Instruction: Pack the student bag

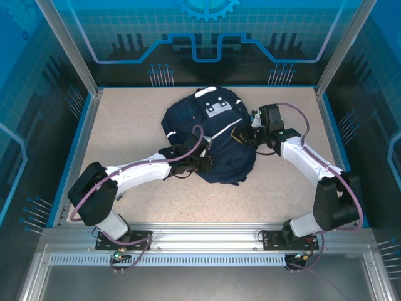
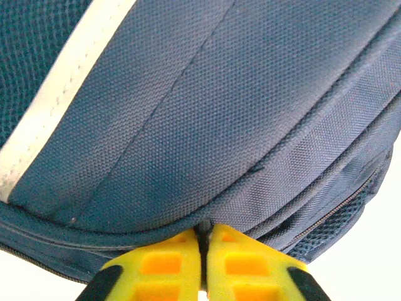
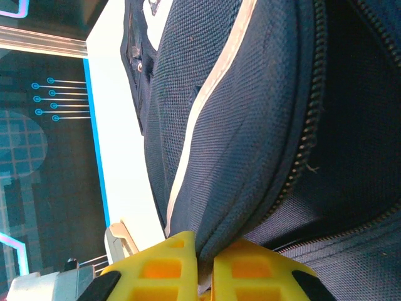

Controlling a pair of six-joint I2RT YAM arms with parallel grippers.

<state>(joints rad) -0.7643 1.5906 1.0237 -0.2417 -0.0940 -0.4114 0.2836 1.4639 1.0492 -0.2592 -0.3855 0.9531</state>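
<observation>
Table (image 1: 125, 125): student bag (image 1: 216, 135) (right tool (image 3: 203, 248) apparently gripping)

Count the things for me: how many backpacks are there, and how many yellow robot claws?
Backpacks: 1, the student bag
Yellow claws: 2, the left gripper and the right gripper, both pinched shut on the student bag
Total: 3
</observation>
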